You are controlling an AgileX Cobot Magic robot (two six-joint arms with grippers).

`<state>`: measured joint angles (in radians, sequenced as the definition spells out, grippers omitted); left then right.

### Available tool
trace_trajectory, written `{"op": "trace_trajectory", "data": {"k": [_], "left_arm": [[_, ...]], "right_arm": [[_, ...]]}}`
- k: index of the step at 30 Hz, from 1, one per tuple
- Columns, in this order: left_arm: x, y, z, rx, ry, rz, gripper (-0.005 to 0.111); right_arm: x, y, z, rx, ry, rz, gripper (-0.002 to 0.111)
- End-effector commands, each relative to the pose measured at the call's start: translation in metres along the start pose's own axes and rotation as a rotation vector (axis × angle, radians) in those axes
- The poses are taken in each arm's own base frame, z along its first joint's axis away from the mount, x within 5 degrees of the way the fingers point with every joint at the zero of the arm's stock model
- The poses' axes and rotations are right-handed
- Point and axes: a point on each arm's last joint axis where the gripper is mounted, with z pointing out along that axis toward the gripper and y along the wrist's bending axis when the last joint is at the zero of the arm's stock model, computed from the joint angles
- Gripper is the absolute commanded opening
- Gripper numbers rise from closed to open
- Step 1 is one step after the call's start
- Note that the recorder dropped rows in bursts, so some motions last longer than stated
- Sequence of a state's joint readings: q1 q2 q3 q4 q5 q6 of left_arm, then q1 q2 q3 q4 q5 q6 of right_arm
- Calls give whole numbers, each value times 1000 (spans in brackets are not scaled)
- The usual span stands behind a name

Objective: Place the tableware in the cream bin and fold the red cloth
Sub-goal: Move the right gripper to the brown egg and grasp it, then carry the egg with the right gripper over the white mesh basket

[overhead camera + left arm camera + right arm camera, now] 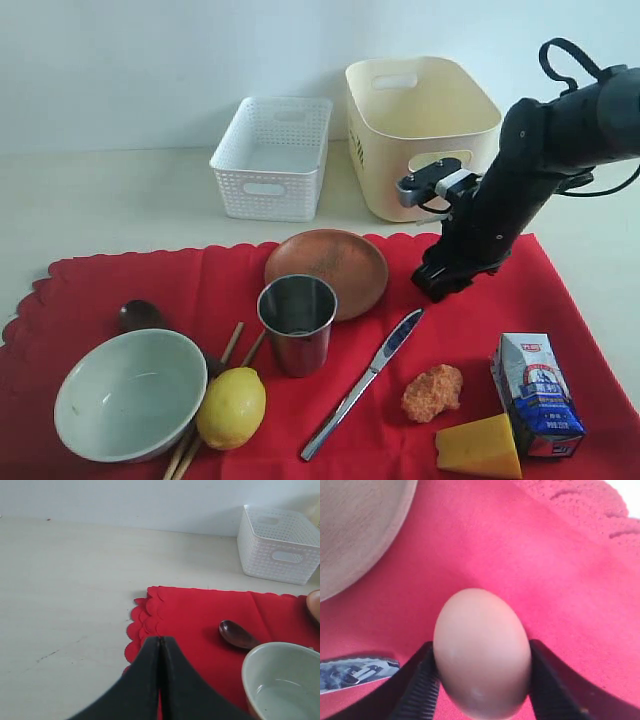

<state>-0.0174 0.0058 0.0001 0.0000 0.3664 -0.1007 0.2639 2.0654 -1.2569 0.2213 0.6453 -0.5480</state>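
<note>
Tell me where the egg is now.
The right wrist view shows the egg between the fingers of the right tool, over the red cloth, beside the brown plate and the knife; in the exterior view the right arm hides it.

A smooth pale brown egg (481, 652) sits between the two black jaws of the right gripper (481, 649), which touch it on both sides. Beneath it lies a bright red cloth (530, 555). A round brown plate (355, 530) fills one corner of the frame. The tip of a silver knife (355, 672) shows at the frame's edge beside one jaw. In the far corner the cloth's scalloped edge meets the pale table (631, 489).
</note>
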Motion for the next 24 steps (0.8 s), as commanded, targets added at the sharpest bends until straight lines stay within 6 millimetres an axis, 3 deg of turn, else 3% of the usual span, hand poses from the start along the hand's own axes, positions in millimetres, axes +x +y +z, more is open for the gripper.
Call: {"op": "trace_trajectory", "data": {"k": [1, 6, 12, 18, 24], "left_arm": [[-1, 0, 0, 0, -14, -2, 1], [-1, 0, 0, 0, -14, -2, 1], [-1, 0, 0, 0, -14, -2, 1], [-1, 0, 0, 0, -14, -2, 1], [-1, 0, 0, 0, -14, -2, 1]], "right_arm": [[-4, 1, -6, 2, -26, 7, 0], [-11, 5, -32, -7, -100, 40, 0], [-30, 11, -85, -10, -259, 28, 0], [-63, 9, -128, -28, -356, -8, 0], [-102, 2, -145, -44, -467, -47, 0]]}}
